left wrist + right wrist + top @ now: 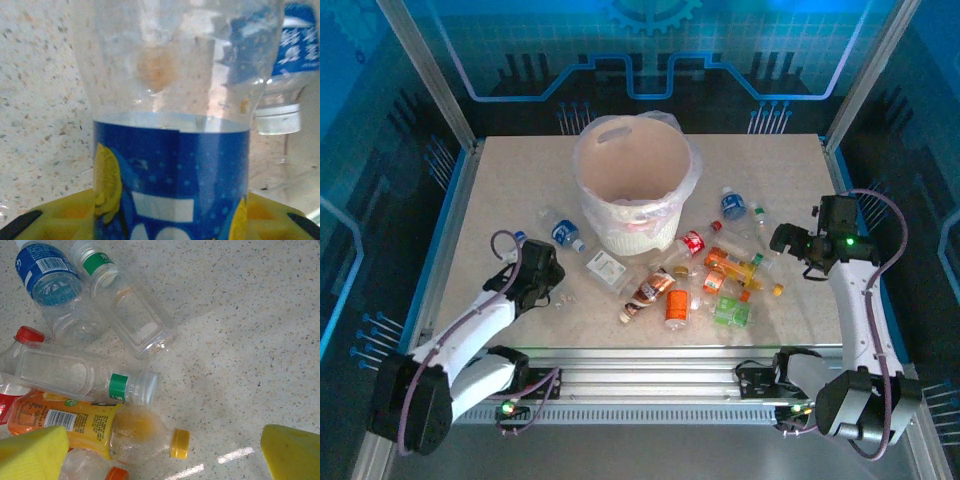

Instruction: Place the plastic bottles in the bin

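Left of the large round white bag-lined bin (pixel 620 225), low over the speckled desk (pixel 500 180), the left tool (pixel 548 290) is clenched on a clear plastic bottle with a blue-and-yellow label (pixel 170 165), gripping it at the label band. Best to lift straight up, sparing the blue-labelled neighbour bottle (pixel 295 55), clear the bin's rim, and let go over its middle. The right tool (pixel 164 452) hangs released, right of the bin above the heap of remaining plastic bottles (pixel 710 280).
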